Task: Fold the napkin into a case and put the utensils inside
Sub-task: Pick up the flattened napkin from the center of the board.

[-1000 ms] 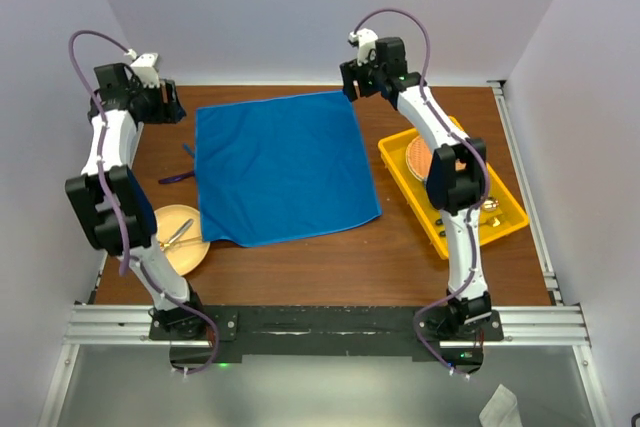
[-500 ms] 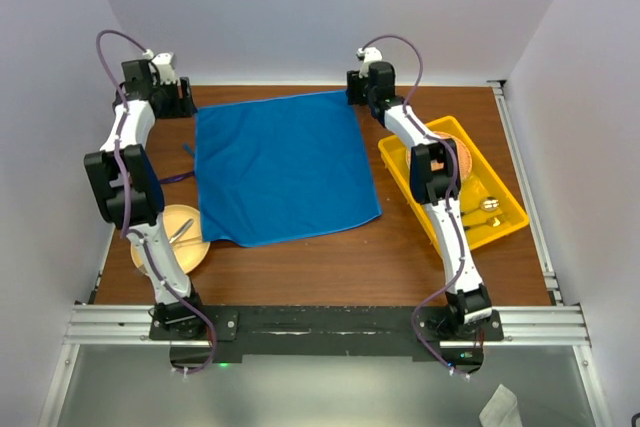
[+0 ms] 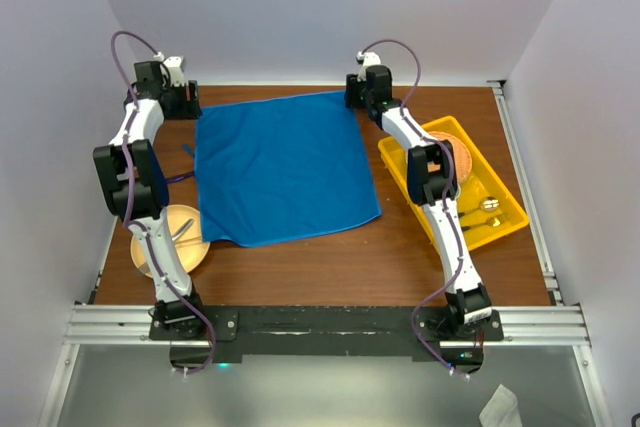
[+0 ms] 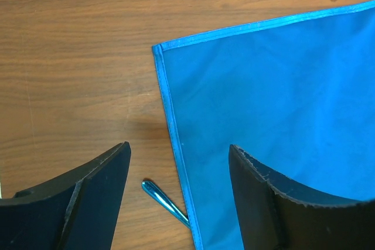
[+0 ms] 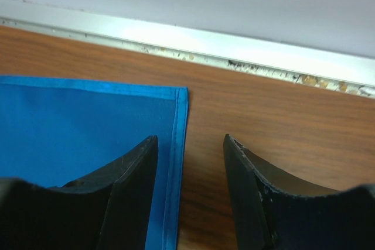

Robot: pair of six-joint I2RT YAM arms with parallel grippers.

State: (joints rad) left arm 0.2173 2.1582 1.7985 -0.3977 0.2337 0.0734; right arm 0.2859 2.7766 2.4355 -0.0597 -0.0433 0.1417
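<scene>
The wooden worktop (image 3: 300, 257) is carrying the blue napkin (image 3: 285, 167), lying flat and unfolded. The left pincer (image 4: 179, 150) is hanging spread above its far-left corner; the right pincer (image 5: 190, 141), jaws apart, is straddling the far-right hem. A blue utensil (image 4: 164, 200) is poking out between the left jaws.

- The napkin (image 3: 285, 167) lies flat on the table (image 3: 400, 257), with its two far corners at the grippers.
- At the left gripper (image 4: 179, 147), a corner lies just ahead. The hem runs back between the fingers, and a utensil (image 4: 161, 197) meets the hem there.
- At the right gripper (image 5: 189, 139), the other corner lies just ahead, with the rail (image 5: 234, 48) beyond it.
- The tray (image 3: 492, 235) lies behind the right gripper, to its right.
- The plate (image 3: 192, 247) lies well behind the left gripper.
</scene>
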